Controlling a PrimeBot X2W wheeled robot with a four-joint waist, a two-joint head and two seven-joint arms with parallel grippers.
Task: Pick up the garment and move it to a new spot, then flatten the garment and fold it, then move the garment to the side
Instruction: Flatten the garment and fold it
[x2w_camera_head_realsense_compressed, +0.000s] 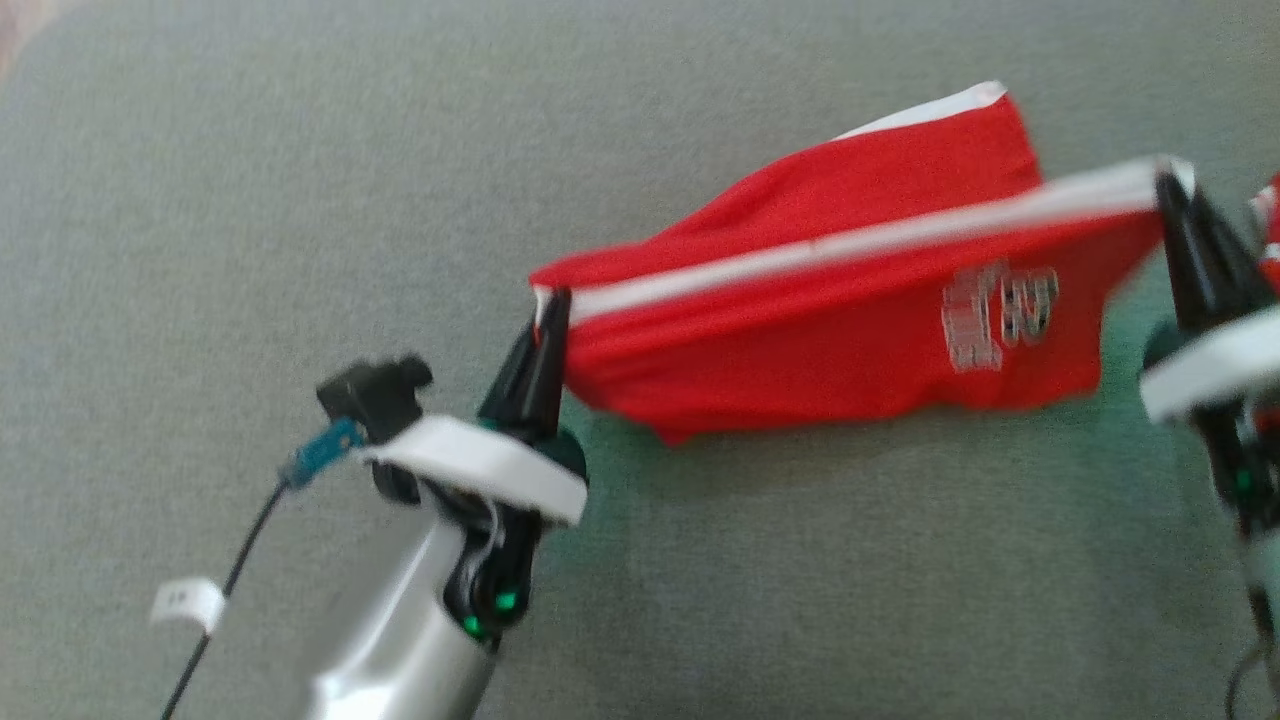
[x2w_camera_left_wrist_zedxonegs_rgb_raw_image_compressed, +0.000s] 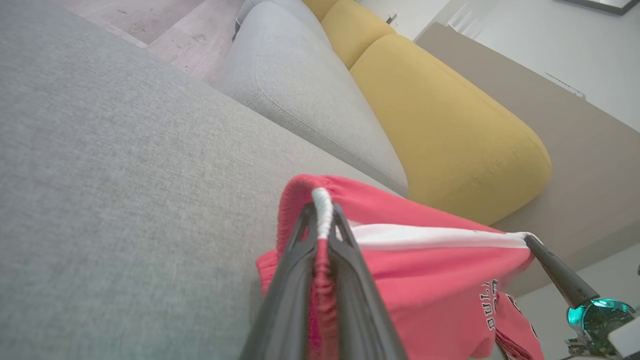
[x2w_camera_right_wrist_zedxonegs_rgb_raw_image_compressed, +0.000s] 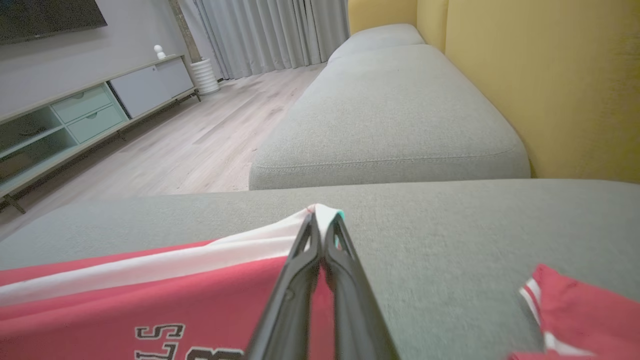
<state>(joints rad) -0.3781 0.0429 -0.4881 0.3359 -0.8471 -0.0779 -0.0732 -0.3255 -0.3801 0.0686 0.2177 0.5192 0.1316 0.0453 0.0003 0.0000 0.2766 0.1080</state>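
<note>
The garment (x2w_camera_head_realsense_compressed: 840, 330) is a pair of red shorts with a white stripe and white lettering, stretched between both grippers above a grey sofa cushion (x2w_camera_head_realsense_compressed: 300, 200). My left gripper (x2w_camera_head_realsense_compressed: 550, 305) is shut on the garment's left corner, where the elastic waistband (x2w_camera_left_wrist_zedxonegs_rgb_raw_image_compressed: 322, 210) bunches between its fingers. My right gripper (x2w_camera_head_realsense_compressed: 1165, 185) is shut on the white-edged right corner (x2w_camera_right_wrist_zedxonegs_rgb_raw_image_compressed: 322, 212). The far red part of the garment (x2w_camera_head_realsense_compressed: 930, 130) rests on the cushion. In the left wrist view the right gripper's finger (x2w_camera_left_wrist_zedxonegs_rgb_raw_image_compressed: 555, 270) shows at the garment's far end.
Another piece of red and white cloth (x2w_camera_right_wrist_zedxonegs_rgb_raw_image_compressed: 580, 315) lies on the cushion by my right arm, also at the head view's right edge (x2w_camera_head_realsense_compressed: 1270, 230). Yellow back cushions (x2w_camera_left_wrist_zedxonegs_rgb_raw_image_compressed: 450, 115) line the sofa. A second grey seat (x2w_camera_right_wrist_zedxonegs_rgb_raw_image_compressed: 395, 110), wood floor (x2w_camera_right_wrist_zedxonegs_rgb_raw_image_compressed: 200, 135) and a low cabinet (x2w_camera_right_wrist_zedxonegs_rgb_raw_image_compressed: 75, 120) lie beyond.
</note>
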